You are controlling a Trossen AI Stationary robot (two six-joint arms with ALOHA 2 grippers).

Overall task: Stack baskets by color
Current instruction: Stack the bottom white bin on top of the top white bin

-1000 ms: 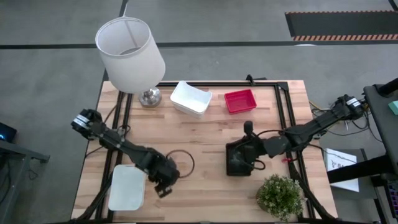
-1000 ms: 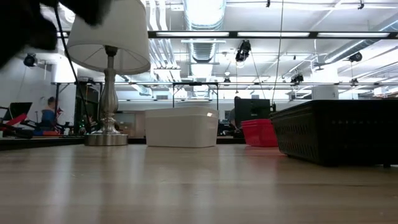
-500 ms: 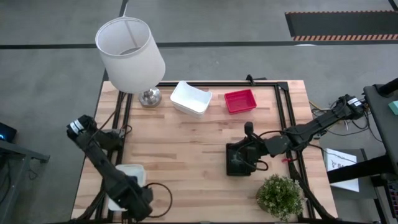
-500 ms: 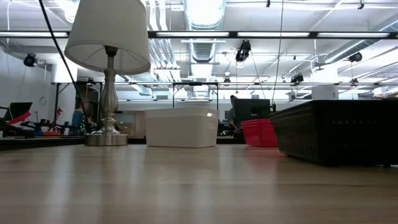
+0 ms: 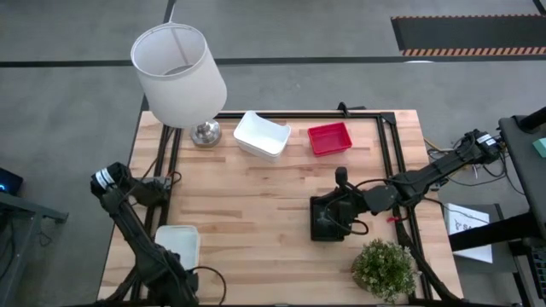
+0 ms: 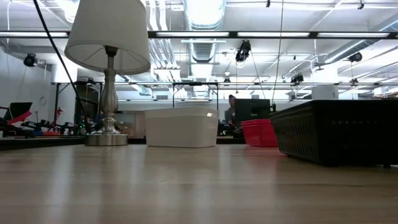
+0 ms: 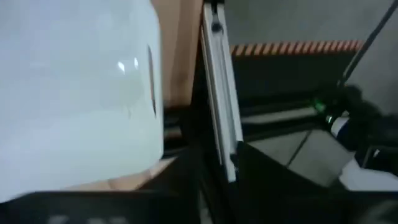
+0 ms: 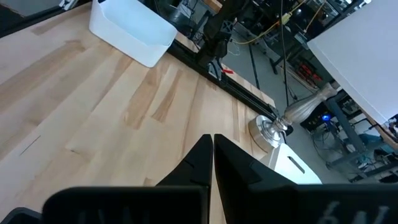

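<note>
A white basket (image 5: pixel 177 243) rests flat at the table's near left; it fills the left part of the left wrist view (image 7: pixel 74 93). My left gripper (image 5: pixel 175 290) hangs at the near edge just beyond that basket's near end, its arm crossing the basket's left side. Another white basket (image 5: pixel 262 135) and a red basket (image 5: pixel 329 138) sit at the far side. A black basket (image 5: pixel 328 220) sits right of centre. My right gripper (image 5: pixel 341 176) is shut and hovers just past the black basket's far end, pointing toward the table's left (image 8: pixel 212 140).
A lamp (image 5: pixel 179 72) with a white shade stands at the far left corner, its base (image 8: pixel 272 132) on the table. A small potted plant (image 5: pixel 384 269) stands at the near right. Bare wood lies in the middle (image 5: pixel 256 205). Black frame rails (image 7: pixel 217 93) run along the table's edges.
My left gripper has swung from the right side of the near-left white basket toward the table's near edge and left, rolling as it went. Its arm now lies across the basket's left side. The baskets and my right arm have kept still.
</note>
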